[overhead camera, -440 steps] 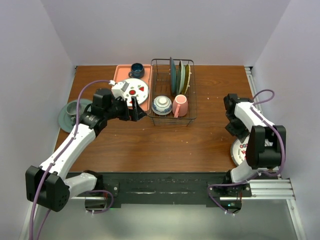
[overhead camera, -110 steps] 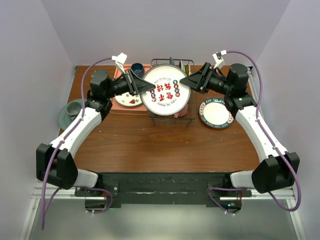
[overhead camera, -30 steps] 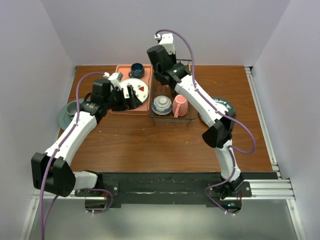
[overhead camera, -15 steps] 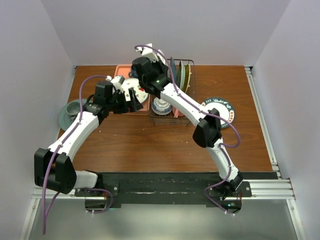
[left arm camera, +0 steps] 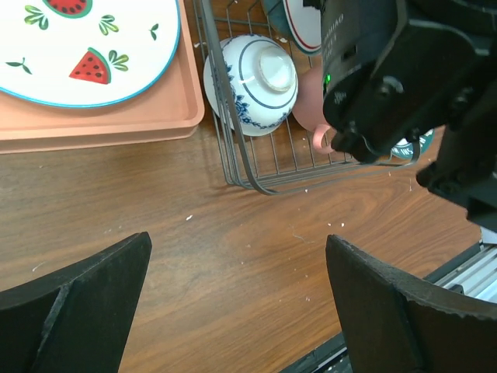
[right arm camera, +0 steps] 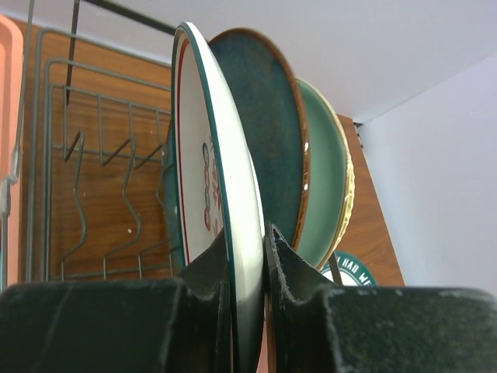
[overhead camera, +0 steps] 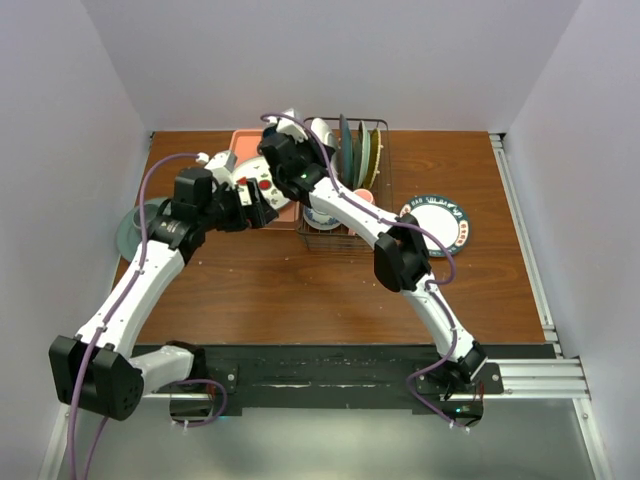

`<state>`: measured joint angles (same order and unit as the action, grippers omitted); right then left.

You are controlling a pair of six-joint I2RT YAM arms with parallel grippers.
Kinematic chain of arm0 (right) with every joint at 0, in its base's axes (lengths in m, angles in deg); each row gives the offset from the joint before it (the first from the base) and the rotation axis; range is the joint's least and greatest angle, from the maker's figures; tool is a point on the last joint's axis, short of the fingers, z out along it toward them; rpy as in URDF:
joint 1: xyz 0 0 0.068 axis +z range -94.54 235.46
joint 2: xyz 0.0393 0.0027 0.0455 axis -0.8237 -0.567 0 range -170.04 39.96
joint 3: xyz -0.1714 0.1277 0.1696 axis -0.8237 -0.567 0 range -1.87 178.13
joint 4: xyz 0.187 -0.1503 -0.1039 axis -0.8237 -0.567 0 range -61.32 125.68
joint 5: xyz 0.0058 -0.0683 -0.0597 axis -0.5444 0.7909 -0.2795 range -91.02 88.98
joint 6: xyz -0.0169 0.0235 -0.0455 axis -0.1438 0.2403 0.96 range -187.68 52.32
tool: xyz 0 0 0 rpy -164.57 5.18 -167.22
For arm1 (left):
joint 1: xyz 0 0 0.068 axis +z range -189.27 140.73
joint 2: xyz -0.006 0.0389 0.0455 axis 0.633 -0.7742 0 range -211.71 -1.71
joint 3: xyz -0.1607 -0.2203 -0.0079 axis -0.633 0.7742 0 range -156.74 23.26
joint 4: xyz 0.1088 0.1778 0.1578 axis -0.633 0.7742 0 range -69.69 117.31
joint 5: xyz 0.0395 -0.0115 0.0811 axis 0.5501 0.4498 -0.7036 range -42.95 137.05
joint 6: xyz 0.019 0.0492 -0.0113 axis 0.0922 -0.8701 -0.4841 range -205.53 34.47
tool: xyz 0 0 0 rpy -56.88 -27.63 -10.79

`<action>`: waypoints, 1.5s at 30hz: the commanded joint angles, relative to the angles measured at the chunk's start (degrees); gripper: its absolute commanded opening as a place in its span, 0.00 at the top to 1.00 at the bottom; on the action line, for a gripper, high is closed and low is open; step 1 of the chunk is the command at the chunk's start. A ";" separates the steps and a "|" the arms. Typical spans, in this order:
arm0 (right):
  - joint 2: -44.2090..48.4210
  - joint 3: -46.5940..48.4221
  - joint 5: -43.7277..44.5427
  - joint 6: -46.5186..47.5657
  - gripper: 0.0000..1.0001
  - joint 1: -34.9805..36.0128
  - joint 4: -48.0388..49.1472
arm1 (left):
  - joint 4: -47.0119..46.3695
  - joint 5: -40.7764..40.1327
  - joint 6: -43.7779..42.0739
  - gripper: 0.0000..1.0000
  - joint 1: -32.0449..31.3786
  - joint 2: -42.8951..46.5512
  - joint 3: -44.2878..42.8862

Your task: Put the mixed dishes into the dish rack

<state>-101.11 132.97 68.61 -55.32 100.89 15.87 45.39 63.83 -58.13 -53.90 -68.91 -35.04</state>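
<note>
Right end effector (right arm camera: 248, 252): clamped on the rim of the white plate (right arm camera: 217, 179), one finger on each face.
White plate: upright in the far half of the rack (right arm camera: 70, 116), on the left of the standing row. Its foot is hidden behind the fingers, so I cannot tell whether it sits between prongs.
Neighbours: the teal plate (right arm camera: 268, 124) stands just right of it, very close. The green plate (right arm camera: 326, 179) is behind that one.
Left end effector (left arm camera: 237, 247): fingers wide apart and holding nothing, above bare desk (left arm camera: 194, 256) near the rack's near-left corner.
Already in rack: the bowl (left arm camera: 252, 81) lies upside down in the near part. The mug (left arm camera: 311, 116) is beside it, mostly hidden by the right arm.
Waiting: the melon plate (left arm camera: 85, 47) lies on the tray (left arm camera: 116, 128) left of the rack. A rimmed plate (overhead camera: 437, 222) lies on the desk to the right.
Risk, release: if the foot is not between prongs, opening could let the plate slide or tip. To the left there are only empty wires to catch it.
Risk, withdrawal: the right-hand finger sits in the narrow gap by the teal plate. Opening wide or pulling out askew could knock that plate and chip the rims.
Risk, arms: the right arm reaches across the rack, over the bowl and mug and close to the left end effector. A low or sideways retreat could strike them.
</note>
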 commanded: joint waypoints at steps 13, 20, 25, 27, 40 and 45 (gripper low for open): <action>-1.22 0.77 5.96 4.34 1.00 -4.91 9.79 | 2.52 0.80 -0.33 0.00 0.31 4.01 -0.06; -3.06 -0.20 5.26 3.99 1.00 -5.26 10.94 | 2.69 1.42 -0.42 0.00 0.31 3.83 -0.58; -4.20 -0.20 5.43 3.81 1.00 -5.44 11.11 | 2.08 2.03 -0.15 0.00 0.31 3.92 0.12; -4.38 -0.37 5.61 3.55 1.00 -5.53 11.03 | 1.90 2.30 -0.06 0.00 0.31 3.74 0.12; -5.26 2.17 4.65 1.36 0.87 -7.37 9.36 | 1.38 2.82 -0.50 0.00 0.31 5.24 2.05; -4.74 2.09 3.68 1.18 0.64 -7.64 8.21 | 0.76 2.74 -0.50 0.00 0.31 6.12 3.63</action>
<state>-106.82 132.69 67.45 -54.93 96.24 25.70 48.10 65.16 -58.16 -53.90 -64.28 -32.31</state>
